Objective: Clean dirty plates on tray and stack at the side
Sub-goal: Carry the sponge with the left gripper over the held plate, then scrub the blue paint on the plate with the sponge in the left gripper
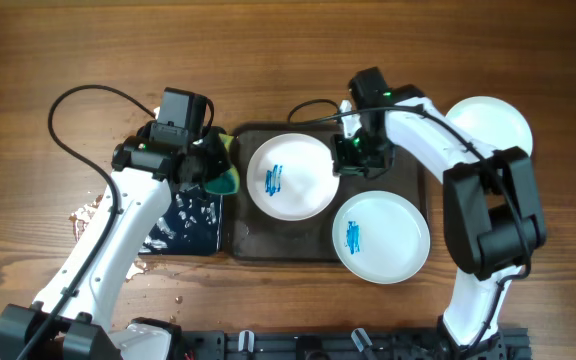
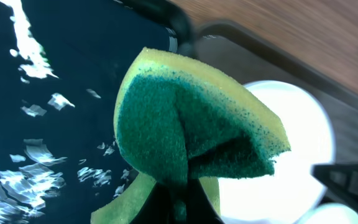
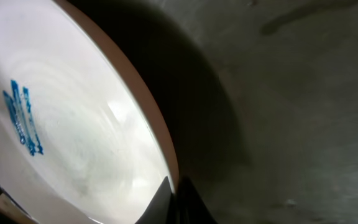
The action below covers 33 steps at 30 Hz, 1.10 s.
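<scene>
Two smeared plates [image 1: 381, 237] lie on the grey tray [image 1: 255, 236] — my right pincer [image 1: 349, 153] pinches the far plate [image 1: 290, 177] by its rim, likely steadying it, while my left pincer [image 1: 216, 173] squeezes a folded sponge [image 2: 185, 124] beside it, ready to wipe.

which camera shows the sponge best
The left wrist view: the sponge takes up the middle of the frame, folded in the left gripper, with its green scouring face and yellow foam edge clear. Overhead shows only a small green and yellow bit peeking from under that gripper. The right wrist view does not show it.
</scene>
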Tool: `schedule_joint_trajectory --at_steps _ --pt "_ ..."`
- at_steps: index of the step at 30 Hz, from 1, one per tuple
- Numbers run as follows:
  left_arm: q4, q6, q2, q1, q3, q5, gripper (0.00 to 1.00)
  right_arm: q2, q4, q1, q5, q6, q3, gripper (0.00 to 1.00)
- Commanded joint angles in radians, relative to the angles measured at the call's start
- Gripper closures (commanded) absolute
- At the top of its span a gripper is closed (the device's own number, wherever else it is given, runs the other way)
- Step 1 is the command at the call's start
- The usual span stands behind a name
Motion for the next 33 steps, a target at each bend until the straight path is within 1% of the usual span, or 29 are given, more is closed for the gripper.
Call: schedule_joint_trajectory --at_steps 1,3,6,9,11,13,15,18,19,22,25,27,29,30,31,33 --pt "0.018 0.017 0.002 0.006 0.018 0.157 0.96 0.027 0.016 0.049 0.042 0.098 -0.003 0.96" --pt "0.018 0.019 0.002 0.006 0.018 0.173 0.96 0.048 0.026 0.062 0.041 0.108 -0.003 0.96" --pt "0.018 0.040 0.006 0.005 0.018 0.251 0.96 0.109 0.053 0.068 0.041 0.132 -0.003 0.96" --pt "0.018 0.043 0.029 -0.005 0.017 0.293 0.96 0.116 0.067 0.068 0.040 0.135 -0.003 0.96" --pt "0.029 0.042 0.065 -0.037 0.017 0.295 0.96 0.116 0.075 0.068 0.029 0.135 -0.003 0.96" --pt "0.080 0.042 0.137 -0.100 0.017 0.320 0.96 0.116 0.076 0.068 0.029 0.136 -0.003 0.96" --pt "0.166 0.038 0.226 -0.182 0.017 0.330 0.96 0.116 0.069 0.068 0.030 0.135 -0.003 0.96" --pt "0.251 0.008 0.324 -0.250 0.017 0.322 0.96 0.116 0.061 0.068 0.029 0.135 -0.003 0.96" --pt "0.266 -0.020 0.367 -0.255 0.017 0.286 0.96 0.116 0.058 0.068 0.029 0.135 -0.003 0.96" --pt "0.269 -0.021 0.453 -0.201 0.017 0.161 0.96 0.116 0.050 0.068 0.029 0.135 -0.003 0.96" --pt "0.250 -0.011 0.519 -0.129 0.017 0.147 0.96 0.116 0.042 0.068 0.029 0.134 -0.003 0.96" --pt "0.174 -0.029 0.549 -0.080 0.018 0.006 0.96 0.116 0.037 0.068 0.029 0.134 -0.003 0.96" --pt "0.094 -0.042 0.550 -0.054 0.018 -0.190 0.96 0.116 0.035 0.068 0.030 0.134 -0.003 0.96" --pt "0.072 -0.047 0.550 -0.048 0.018 -0.241 0.96 0.116 0.035 0.068 0.030 0.134 -0.003 0.96" --pt "0.037 -0.077 0.550 -0.045 0.018 -0.335 0.96 0.116 0.036 0.068 0.030 0.135 -0.003 0.96" --pt "0.002 -0.122 0.550 -0.045 0.018 -0.444 0.96 0.116 0.036 0.068 0.030 0.134 -0.003 0.96"
